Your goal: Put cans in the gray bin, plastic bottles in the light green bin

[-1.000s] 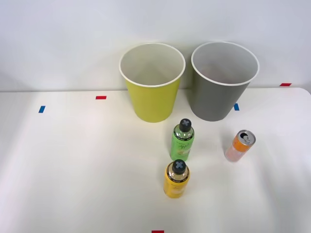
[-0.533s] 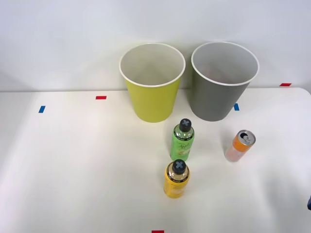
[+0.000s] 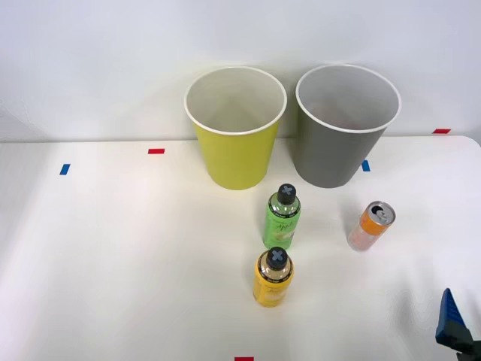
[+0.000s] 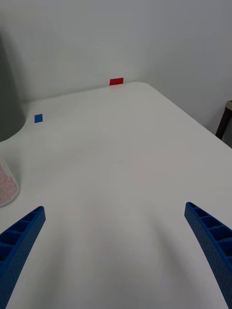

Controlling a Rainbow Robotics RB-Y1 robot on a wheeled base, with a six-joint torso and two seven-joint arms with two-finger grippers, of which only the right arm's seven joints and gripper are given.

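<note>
Right pincer (image 4: 116, 256): my blue fingers spread wide, holding nothing, low over the tabletop (image 3: 113, 263) at its near right corner. Orange-pink can (image 3: 370, 226): nearest item, upright; I judge it light, thin-walled, slick, best gripped mid-body. Green bottle (image 3: 282, 218), yellow bottle (image 3: 273, 277): upright, further left, clear of the path. Gray bin (image 3: 342, 128), light green bin (image 3: 235, 128): behind, side by side.
</note>
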